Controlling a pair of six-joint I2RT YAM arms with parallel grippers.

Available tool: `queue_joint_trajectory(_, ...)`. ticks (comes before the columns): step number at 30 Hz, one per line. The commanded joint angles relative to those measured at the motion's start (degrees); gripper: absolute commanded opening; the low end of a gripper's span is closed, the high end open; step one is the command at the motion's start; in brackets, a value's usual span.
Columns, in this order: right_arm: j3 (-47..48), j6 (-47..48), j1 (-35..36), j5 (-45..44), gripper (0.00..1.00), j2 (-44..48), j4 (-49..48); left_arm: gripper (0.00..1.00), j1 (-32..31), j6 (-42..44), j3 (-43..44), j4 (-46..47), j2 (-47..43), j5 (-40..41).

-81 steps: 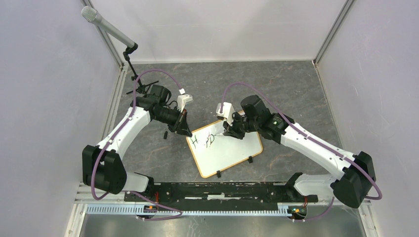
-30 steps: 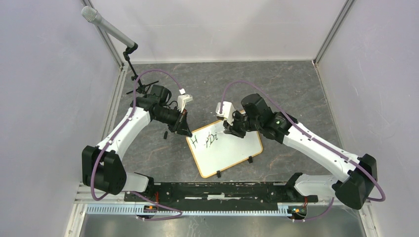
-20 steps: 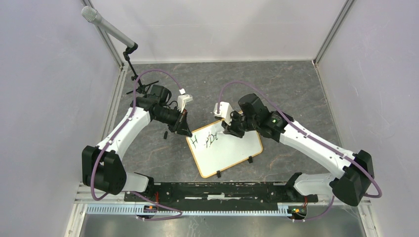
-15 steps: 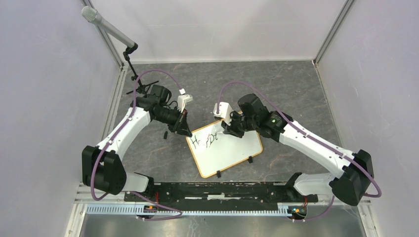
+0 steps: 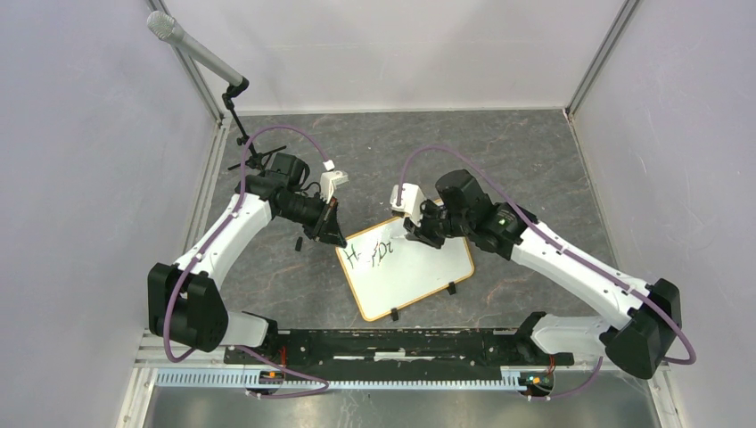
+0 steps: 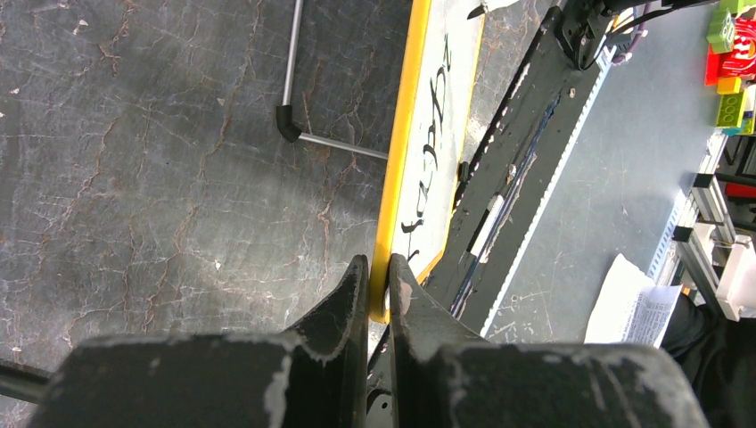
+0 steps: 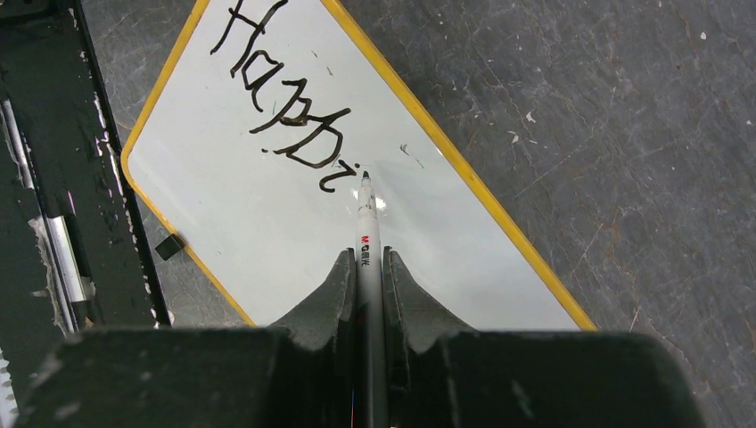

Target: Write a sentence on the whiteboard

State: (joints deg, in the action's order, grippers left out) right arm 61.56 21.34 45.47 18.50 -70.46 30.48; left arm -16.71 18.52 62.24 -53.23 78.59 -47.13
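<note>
Tabletop (image 7: 624, 134); right pincer (image 7: 365, 260) over whiteboard (image 7: 267, 223)

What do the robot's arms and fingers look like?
The left arm and the right arm are white with chunky black joints. A purple cable loops along each one, and a green light glows on the right arm. The left gripper and the right gripper each have two dark, scuffed, wedge-shaped fingers.

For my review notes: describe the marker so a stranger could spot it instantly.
On the grey table sits a yellow-framed whiteboard between the two arms. Over its far edge, the right gripper is shut on the marker: a thin white pen with a black tip, pointing at the end of the handwriting.
</note>
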Motion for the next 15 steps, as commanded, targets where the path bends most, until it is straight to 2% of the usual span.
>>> queue_joint_trajectory(1,-1.3,0.7,-0.2,-0.8,0.0,1.5,-1.1,0.02,-1.6,0.3,-1.0,-1.3,0.4,1.8)
queue_joint_trajectory(15,-4.3,0.8,-0.2,-0.8,0.0,0.2,-2.4,0.02,-1.7,0.2,-1.0,-1.3,0.4,1.9)
